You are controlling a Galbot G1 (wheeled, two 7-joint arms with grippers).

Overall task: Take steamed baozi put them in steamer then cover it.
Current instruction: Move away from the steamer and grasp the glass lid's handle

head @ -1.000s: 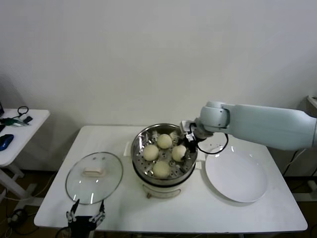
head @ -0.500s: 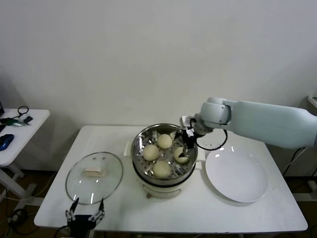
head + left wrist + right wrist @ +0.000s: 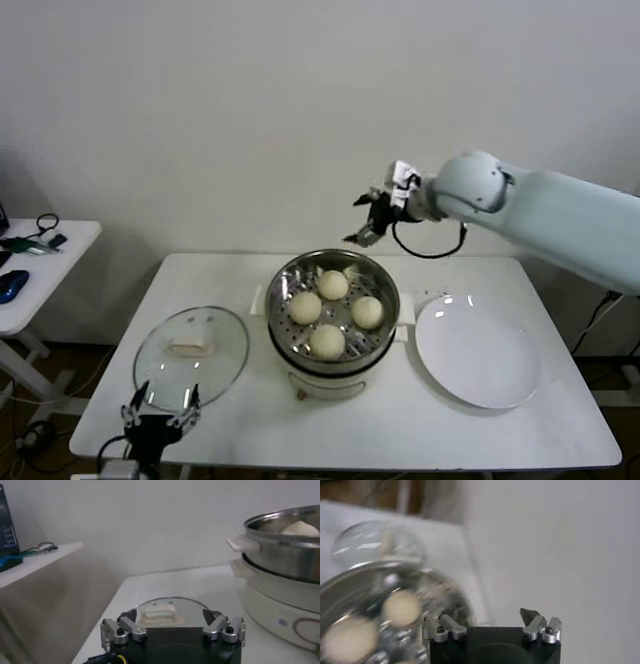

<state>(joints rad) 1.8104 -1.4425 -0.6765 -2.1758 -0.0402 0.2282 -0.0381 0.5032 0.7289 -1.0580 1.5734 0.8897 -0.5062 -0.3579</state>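
Four creamy-white baozi [image 3: 333,285] [image 3: 305,306] [image 3: 367,311] [image 3: 327,341] lie on the perforated tray of the steel steamer [image 3: 283,283] at the table's middle. The steamer also shows in the left wrist view [image 3: 280,555] and blurred in the right wrist view [image 3: 350,587]. The glass cover [image 3: 190,346] with its cream handle lies flat on the table left of the steamer, seen too in the left wrist view [image 3: 160,612]. My right gripper [image 3: 362,226] is open and empty, raised above the steamer's far rim. My left gripper [image 3: 160,415] is open at the table's front left edge, just before the cover.
A flat white plate [image 3: 478,350] lies right of the steamer. A side table [image 3: 40,270] with a blue object and cables stands at the far left. A white wall is close behind the table.
My right gripper let go of a baozi in the steamer and rose up and back, above the far rim. The left gripper shifted slightly left at the table's front edge.
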